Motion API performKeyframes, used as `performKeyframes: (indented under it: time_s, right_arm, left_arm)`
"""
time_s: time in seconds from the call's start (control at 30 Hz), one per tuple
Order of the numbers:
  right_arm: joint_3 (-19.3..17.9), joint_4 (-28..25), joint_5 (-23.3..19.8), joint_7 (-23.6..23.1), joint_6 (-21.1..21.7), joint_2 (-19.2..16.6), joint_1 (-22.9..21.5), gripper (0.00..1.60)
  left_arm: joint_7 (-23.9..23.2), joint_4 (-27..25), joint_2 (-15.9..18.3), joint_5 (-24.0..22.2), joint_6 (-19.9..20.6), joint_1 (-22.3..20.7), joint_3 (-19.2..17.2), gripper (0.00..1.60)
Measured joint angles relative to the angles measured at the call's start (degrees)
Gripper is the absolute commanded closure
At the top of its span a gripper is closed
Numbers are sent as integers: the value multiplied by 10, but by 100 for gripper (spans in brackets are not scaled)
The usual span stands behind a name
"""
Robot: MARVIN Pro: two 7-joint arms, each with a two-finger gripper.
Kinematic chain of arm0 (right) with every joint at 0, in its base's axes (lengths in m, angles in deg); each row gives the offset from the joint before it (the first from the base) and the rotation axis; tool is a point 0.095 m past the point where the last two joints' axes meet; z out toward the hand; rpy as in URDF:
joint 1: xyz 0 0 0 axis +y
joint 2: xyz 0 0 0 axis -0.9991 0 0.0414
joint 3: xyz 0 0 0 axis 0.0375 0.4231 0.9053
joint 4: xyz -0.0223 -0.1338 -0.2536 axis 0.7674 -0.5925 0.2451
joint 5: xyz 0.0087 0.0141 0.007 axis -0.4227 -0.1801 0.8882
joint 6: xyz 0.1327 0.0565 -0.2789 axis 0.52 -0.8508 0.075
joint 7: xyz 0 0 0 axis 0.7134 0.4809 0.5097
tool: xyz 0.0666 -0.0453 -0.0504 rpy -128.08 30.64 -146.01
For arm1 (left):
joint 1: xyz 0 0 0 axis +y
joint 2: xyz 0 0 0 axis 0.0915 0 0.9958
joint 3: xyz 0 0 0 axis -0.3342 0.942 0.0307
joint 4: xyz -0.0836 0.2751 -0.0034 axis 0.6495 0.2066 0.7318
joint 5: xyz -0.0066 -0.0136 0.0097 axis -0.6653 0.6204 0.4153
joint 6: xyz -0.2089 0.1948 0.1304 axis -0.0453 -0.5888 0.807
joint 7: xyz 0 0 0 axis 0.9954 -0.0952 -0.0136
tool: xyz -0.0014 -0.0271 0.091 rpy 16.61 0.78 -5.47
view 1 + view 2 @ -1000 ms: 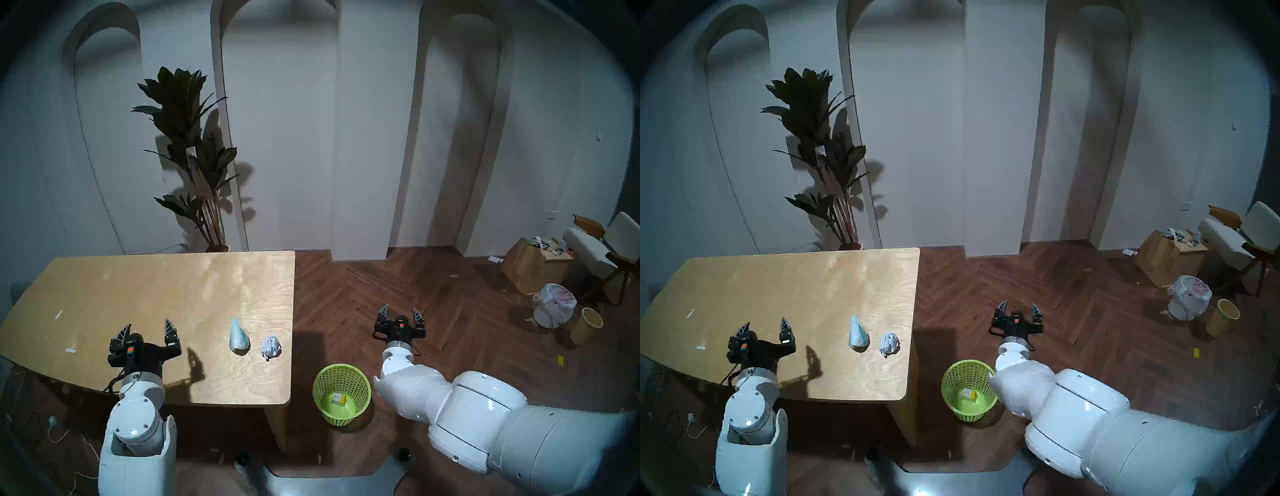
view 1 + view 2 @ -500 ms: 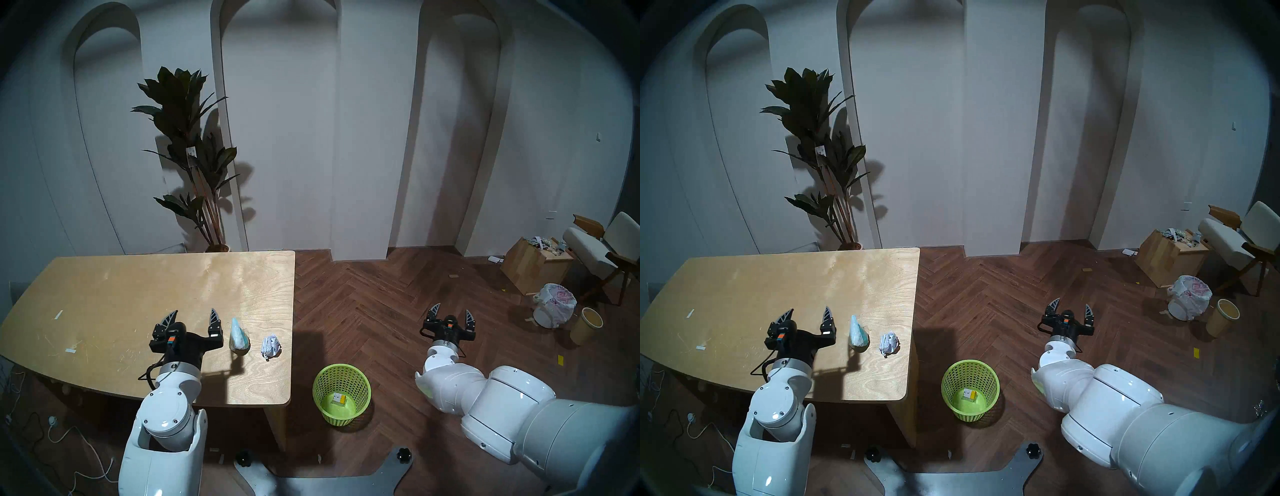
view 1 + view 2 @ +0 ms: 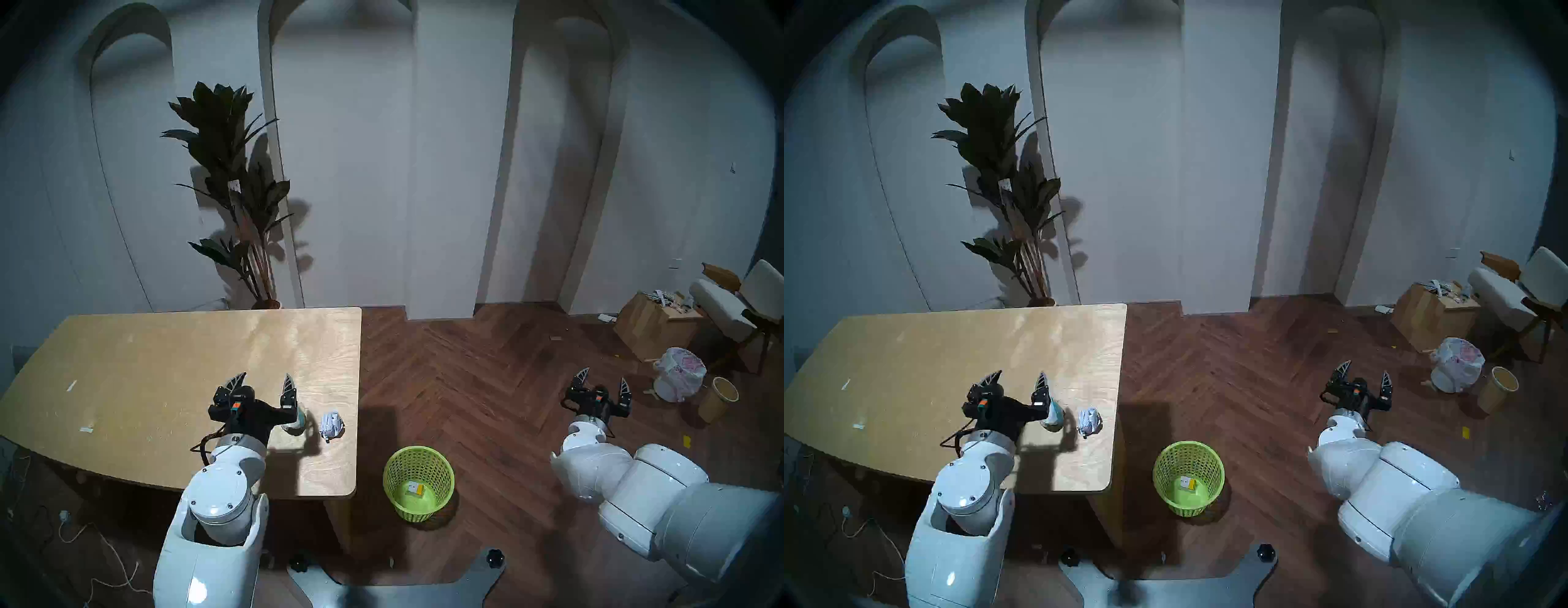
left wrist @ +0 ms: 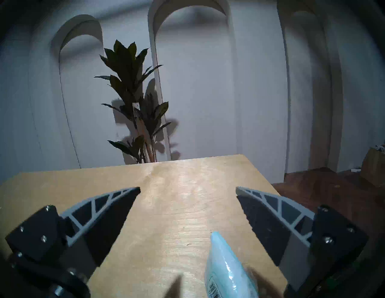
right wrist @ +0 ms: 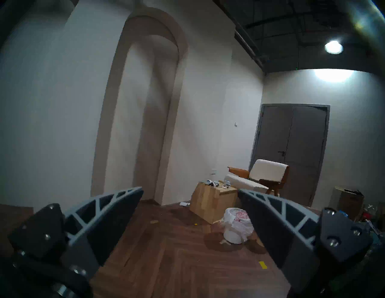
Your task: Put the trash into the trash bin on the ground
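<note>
The pale blue cone wrapper [image 3: 299, 421] lies on the wooden table [image 3: 169, 361], and the crumpled white paper ball [image 3: 331, 423] lies just right of it. My left gripper [image 3: 265, 375] is open above the table; its right finger covers most of the wrapper. In the left wrist view the wrapper [image 4: 225, 268] lies between the open fingers, nearer the right one. The lime-green mesh bin [image 3: 441, 475] stands on the floor right of the table, with the yellow-topped cardboard box [image 3: 415, 490] inside. My right gripper [image 3: 603, 375] is open and empty over the floor, far right of the bin.
A white bin with a pink-printed bag [image 3: 679, 373] and a beige bin [image 3: 719, 399] stand just right of my right gripper. A large wooden box [image 3: 653, 325] and a chair [image 3: 738, 305] are behind them. A potted plant [image 3: 242, 191] stands behind the table.
My left gripper has moved right across the table until its fingers straddle the cone wrapper. My right arm has swung right, away from the green bin. Both grippers stayed open.
</note>
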Motion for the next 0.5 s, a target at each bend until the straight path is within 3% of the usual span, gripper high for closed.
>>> performKeyframes:
  time_s: [0.17, 0.5]
  right_arm:
    - [5, -7, 2, -15, -10, -3, 8, 0]
    - [23, -28, 14, -52, -24, 28, 52, 0]
  left_arm:
    - [-8, 0, 6, 5, 15, -7, 5, 0]
    - [-20, 0, 16, 13, 39, -16, 10, 0]
